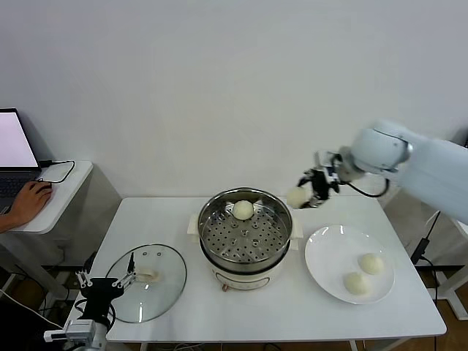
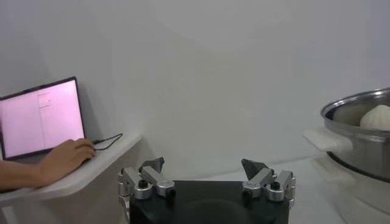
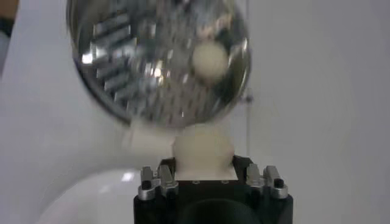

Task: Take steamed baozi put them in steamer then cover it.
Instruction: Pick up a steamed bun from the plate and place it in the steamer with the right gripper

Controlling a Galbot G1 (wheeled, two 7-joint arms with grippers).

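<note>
The white worktop (image 1: 292, 307) carries everything, with the steamer (image 1: 245, 238) set at its middle so that both arms can reach it. One steamed baozi (image 1: 243, 210) already lies on the perforated tray, toward the far side, which leaves bare tray for the rest. To the right a white plate (image 1: 329, 274) serves as the supply and holds two more buns (image 1: 363, 273). To the left the cover (image 1: 150, 283) lies flat beside the steamer, kept out of the way until loading is judged finished. The right gripper (image 1: 308, 191) is held raised just beyond the steamer's right rim, its fingers closed around a fourth bun (image 1: 296, 196), apparently for a drop onto the tray. The left gripper (image 1: 106, 281) is parked near the cover's edge, fingers spread apart and empty.
</note>
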